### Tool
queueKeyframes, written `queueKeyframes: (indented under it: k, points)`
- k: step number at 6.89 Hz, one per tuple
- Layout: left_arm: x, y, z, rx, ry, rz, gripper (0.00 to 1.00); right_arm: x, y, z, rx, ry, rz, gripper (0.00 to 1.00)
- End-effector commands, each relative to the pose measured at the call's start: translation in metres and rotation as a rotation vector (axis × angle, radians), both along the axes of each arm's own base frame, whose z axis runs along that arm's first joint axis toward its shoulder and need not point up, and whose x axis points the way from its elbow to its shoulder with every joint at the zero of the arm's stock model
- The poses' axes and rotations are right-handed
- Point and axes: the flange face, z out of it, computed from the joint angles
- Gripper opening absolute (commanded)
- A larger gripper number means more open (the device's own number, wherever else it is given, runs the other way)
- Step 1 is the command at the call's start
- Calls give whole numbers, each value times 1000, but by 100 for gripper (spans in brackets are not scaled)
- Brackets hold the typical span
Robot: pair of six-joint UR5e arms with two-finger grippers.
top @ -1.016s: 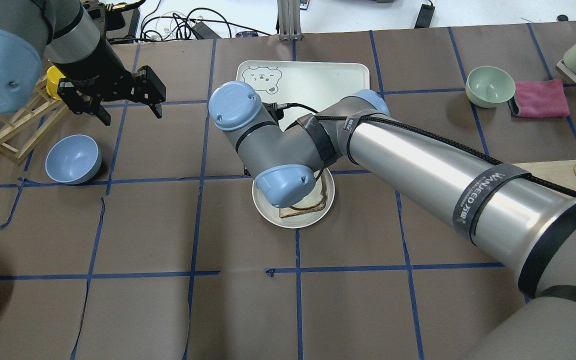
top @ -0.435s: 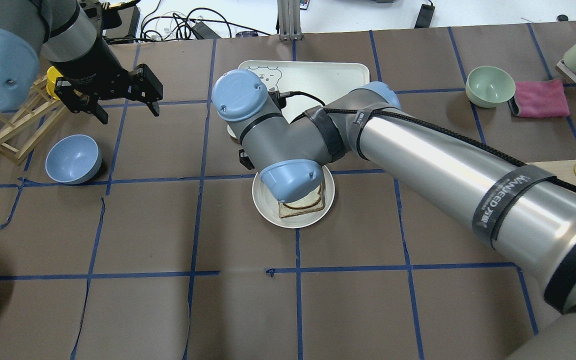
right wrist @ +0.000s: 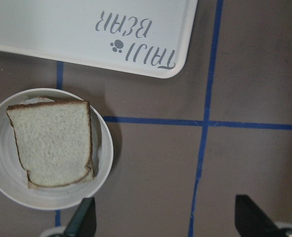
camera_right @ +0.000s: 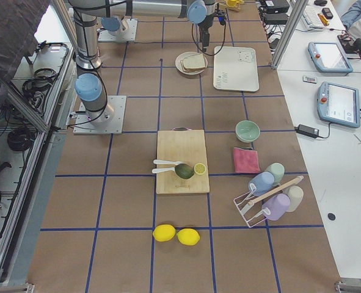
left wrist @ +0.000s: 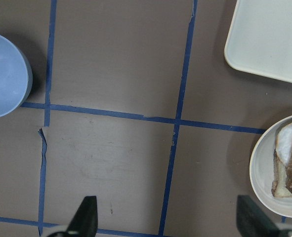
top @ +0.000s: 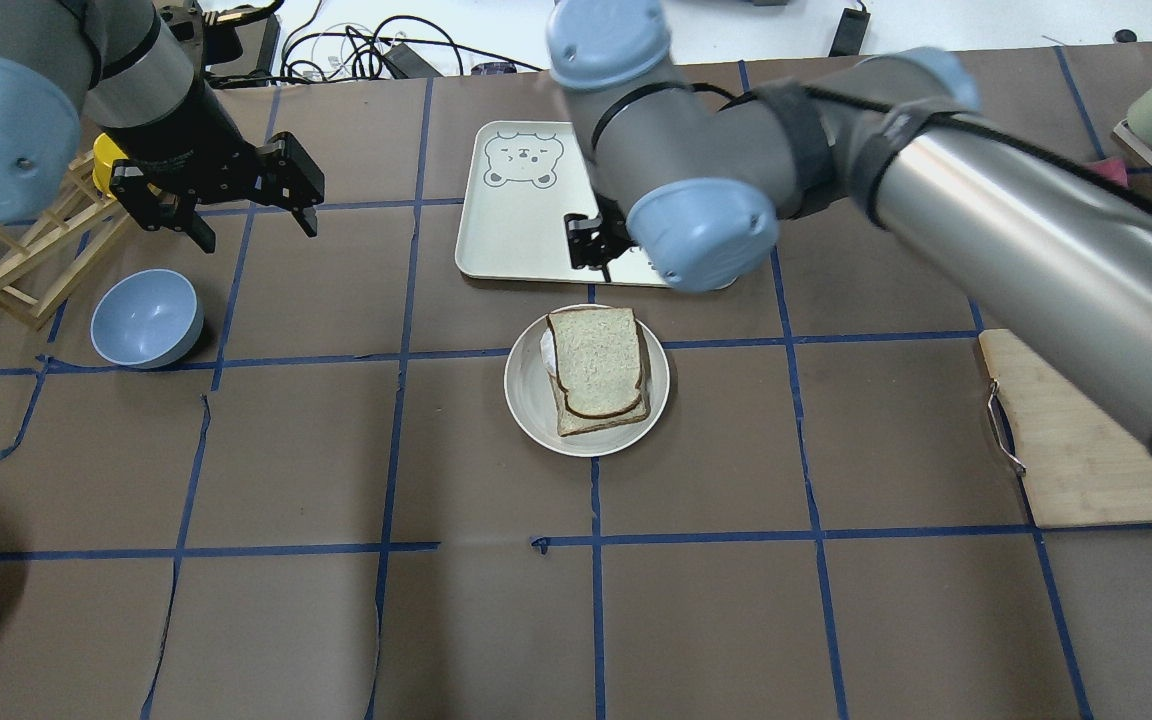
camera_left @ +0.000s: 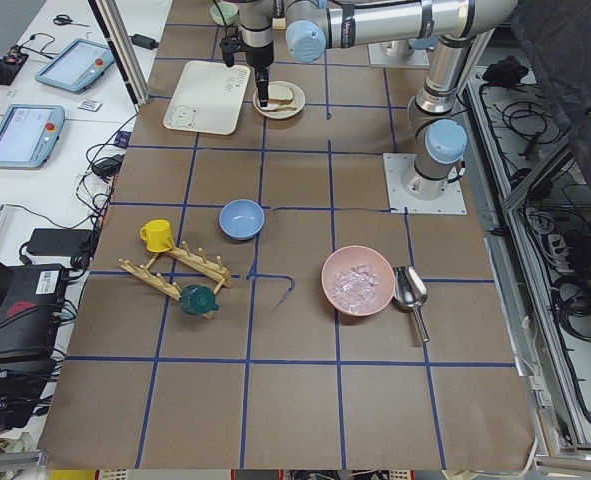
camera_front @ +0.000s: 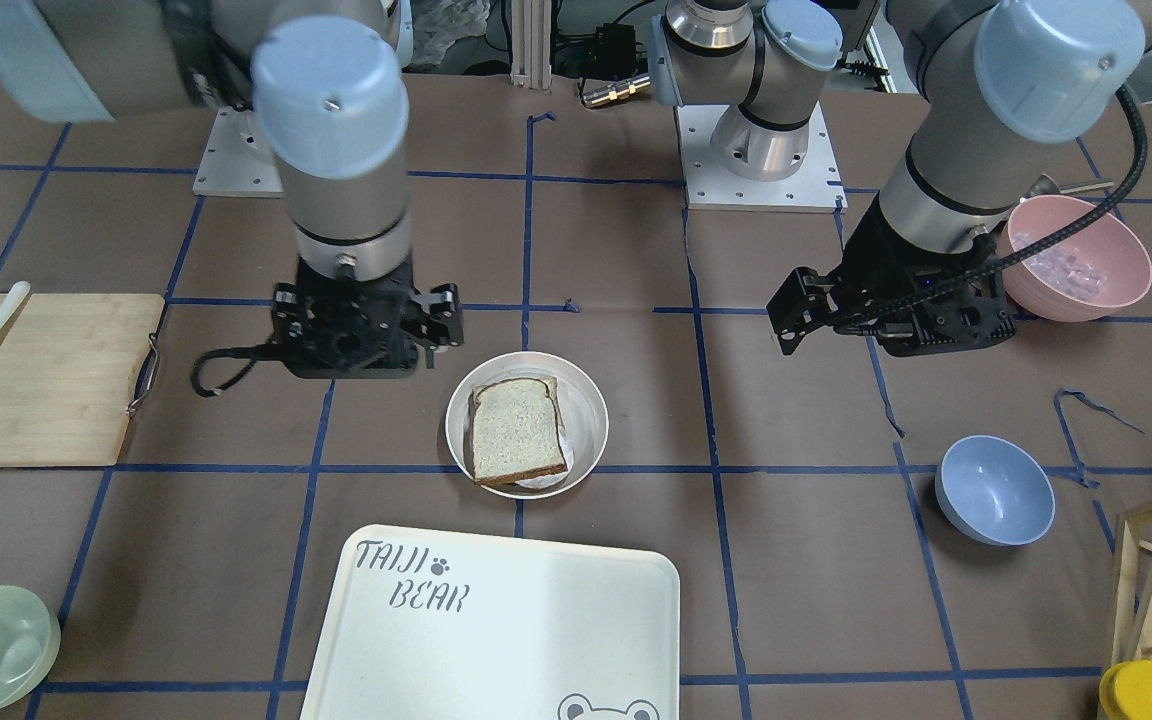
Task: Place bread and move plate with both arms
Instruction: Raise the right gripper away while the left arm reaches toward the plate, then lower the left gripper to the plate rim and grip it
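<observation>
The bread, a pale slice with a dark crust, lies on top of another slice on the round cream plate at mid-table. Both also show in the front view, bread and plate, and in the right wrist view, bread and plate. My right gripper is open and empty, raised clear of the plate; its fingertips stand wide apart. My left gripper is open and empty, far to the left of the plate.
The white "TAIJI BEAR" tray lies just beyond the plate. A blue bowl and a wooden rack are below the left gripper. A cutting board is at the right, a pink bowl near the left arm.
My right arm has lifted off the plate and swung away toward the tray, which uncovers the bread lying on the plate. The left gripper has barely moved.
</observation>
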Motion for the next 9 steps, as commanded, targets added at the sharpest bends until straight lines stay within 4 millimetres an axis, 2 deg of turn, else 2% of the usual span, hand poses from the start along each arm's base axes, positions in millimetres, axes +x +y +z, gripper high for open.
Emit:
queueKeyframes:
  k: [1,2,3,4,5,6,7,8,9]
  points:
    - [-24,11,-58,32,12,-37,100,-66,23,65,-4,-12,-16,100]
    - [-49,20,-93,3,18,-7,100,-69,24,69,-7,-12,-15,100]
    - [-66,28,-131,10,16,46,100,-66,19,71,-54,-28,-9,100]
    - [-77,26,-150,9,35,35,100,-68,16,71,-80,-31,-2,100]
    - [-90,24,-170,39,33,7,98,-76,12,59,-58,-28,50,100]
    - [-107,18,-187,-6,43,-9,97,-78,13,67,-81,-36,54,100]
    - [-121,15,-208,19,108,4,91,-77,9,72,-133,-41,58,100]
    - [-126,12,-216,24,119,27,83,-78,3,80,-210,-38,64,100]
    - [-127,14,-225,45,117,30,76,-78,4,79,-206,-39,72,100]
